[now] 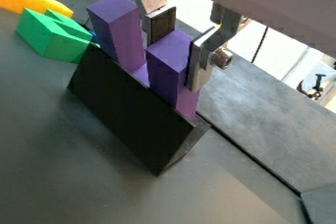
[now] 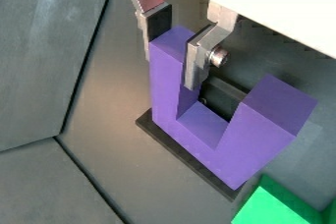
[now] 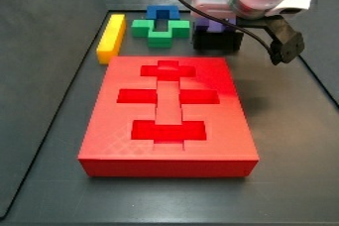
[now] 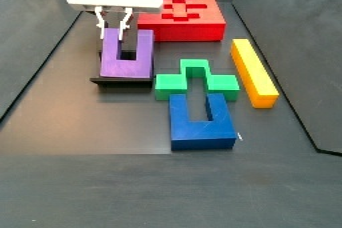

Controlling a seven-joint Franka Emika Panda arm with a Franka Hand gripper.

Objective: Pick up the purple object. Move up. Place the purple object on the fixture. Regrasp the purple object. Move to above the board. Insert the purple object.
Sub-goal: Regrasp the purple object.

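The purple object [image 2: 217, 130] is a U-shaped block standing with both prongs up on the low black fixture [image 1: 132, 120]. Both wrist views show my gripper [image 2: 171, 64] coming down from above over one prong. One pad presses the prong's near side and the other meets its far edge, with no gap visible. In a side view the gripper [image 4: 118, 22] sits over the left prong of the purple object [image 4: 127, 64], which rests on the fixture [image 4: 120, 81]. The red board [image 3: 113, 121] with its cross-shaped cutouts lies beside the fixture [image 3: 219, 42].
A green cross-shaped block [image 4: 201, 117] and a blue U-shaped block lie next to the fixture, and the green one [image 1: 53, 33] shows close behind the purple prongs. A yellow bar [image 4: 254, 72] lies beyond them. Dark sloping walls [image 4: 40, 62] enclose the floor.
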